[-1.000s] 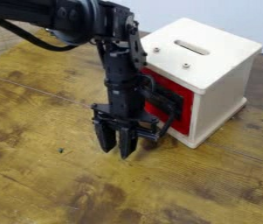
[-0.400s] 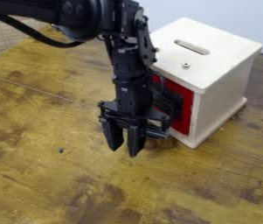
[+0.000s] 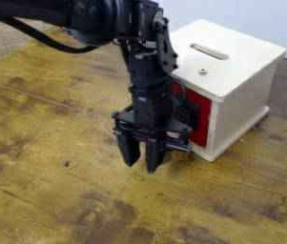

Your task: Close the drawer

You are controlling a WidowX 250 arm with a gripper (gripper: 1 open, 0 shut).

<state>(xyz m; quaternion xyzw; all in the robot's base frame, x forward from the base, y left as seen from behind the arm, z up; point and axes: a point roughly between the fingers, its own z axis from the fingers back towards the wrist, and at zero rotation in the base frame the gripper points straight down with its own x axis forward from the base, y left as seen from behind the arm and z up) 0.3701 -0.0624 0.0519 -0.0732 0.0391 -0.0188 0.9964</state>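
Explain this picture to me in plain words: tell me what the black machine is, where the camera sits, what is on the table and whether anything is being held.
The black machine is a robot arm ending in a gripper, a claw with fingers pointing down. The single camera looks down at the scene from the front, at an angle. On the worn wooden table stands a small white box with a slot in its top. Its red front is a drawer with a black handle, mostly hidden behind the arm. The gripper hangs right in front of the drawer, close to the handle. It seems to hold nothing, though whether it touches the handle cannot be told.

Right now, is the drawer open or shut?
Nearly shut: the drawer looks almost flush with the white box; the hand hides its handle.
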